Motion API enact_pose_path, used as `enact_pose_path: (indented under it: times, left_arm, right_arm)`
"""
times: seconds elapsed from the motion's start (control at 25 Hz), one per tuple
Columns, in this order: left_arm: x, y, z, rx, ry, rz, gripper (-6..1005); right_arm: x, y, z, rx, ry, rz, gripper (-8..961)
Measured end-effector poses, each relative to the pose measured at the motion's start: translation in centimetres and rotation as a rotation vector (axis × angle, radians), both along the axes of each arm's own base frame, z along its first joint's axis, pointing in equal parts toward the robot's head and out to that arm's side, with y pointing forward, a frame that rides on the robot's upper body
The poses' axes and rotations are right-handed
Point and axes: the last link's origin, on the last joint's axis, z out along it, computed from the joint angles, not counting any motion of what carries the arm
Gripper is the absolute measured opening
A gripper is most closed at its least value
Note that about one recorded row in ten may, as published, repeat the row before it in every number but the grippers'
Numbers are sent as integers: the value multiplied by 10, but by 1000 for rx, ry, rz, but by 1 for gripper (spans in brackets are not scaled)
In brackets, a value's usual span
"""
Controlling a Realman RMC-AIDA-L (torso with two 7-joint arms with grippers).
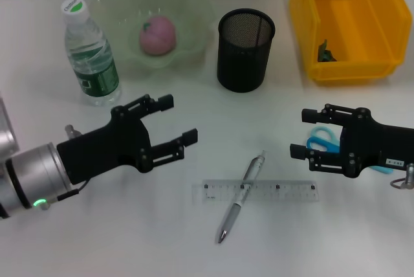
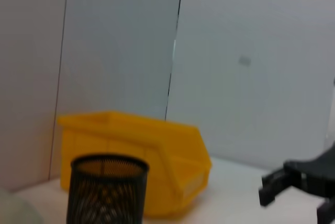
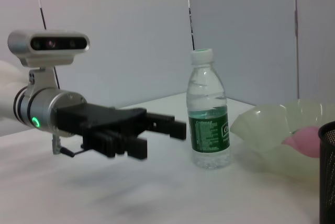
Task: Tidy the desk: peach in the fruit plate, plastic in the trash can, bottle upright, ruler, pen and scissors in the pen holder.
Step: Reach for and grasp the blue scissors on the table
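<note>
The pink peach (image 1: 158, 35) lies in the pale green fruit plate (image 1: 194, 5) at the back. The water bottle (image 1: 90, 50) stands upright to the plate's left. A clear ruler (image 1: 259, 190) lies flat near the front, and the silver pen (image 1: 241, 197) lies across it. The blue-handled scissors (image 1: 321, 140) are partly hidden under my right gripper (image 1: 302, 134), which is open above them. My left gripper (image 1: 178, 119) is open, hovering left of the pen and below the plate. The black mesh pen holder (image 1: 244, 50) is empty. A dark scrap of plastic (image 1: 325, 52) lies in the yellow trash can (image 1: 349, 21).
The trash can sits at the back right, close beside the pen holder. The right wrist view shows the bottle (image 3: 209, 119) and plate (image 3: 272, 135) behind my left gripper (image 3: 162, 137). A wall stands behind the table.
</note>
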Motion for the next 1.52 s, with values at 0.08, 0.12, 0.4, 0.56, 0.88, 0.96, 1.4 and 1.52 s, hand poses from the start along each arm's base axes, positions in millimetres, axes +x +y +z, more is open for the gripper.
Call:
enact_pose_path:
  times: [0.08, 0.12, 0.4, 0.56, 0.88, 0.96, 1.4, 1.52]
  left_arm:
    - [-2, -3, -5, -24, 22, -3, 801]
    - [-2, -3, -5, -24, 22, -3, 801]
    - [-1, -7, -9, -55, 42, -28, 801]
    - [0, -7, -10, -50, 46, -36, 800]
    - [-1, -5, -11, -43, 56, -27, 800]
    - [-1, -5, -11, -43, 56, -26, 800]
    - [-2, -8, -13, -50, 46, -14, 800]
    - [-3, -9, -13, -51, 46, -12, 800]
  right_arm:
    - [1, 1, 0, 4, -5, -6, 738]
    - [1, 1, 0, 4, -5, -6, 738]
    - [2, 2, -1, 10, -12, -13, 738]
    - [1, 1, -3, 8, -8, -12, 738]
    - [-1, 2, -2, 7, -1, -13, 738]
    - [-3, 6, 1, -8, 8, -39, 738]
    - [-29, 35, 52, -166, -104, -167, 738]
    - [-40, 44, 63, -215, -187, -210, 738]
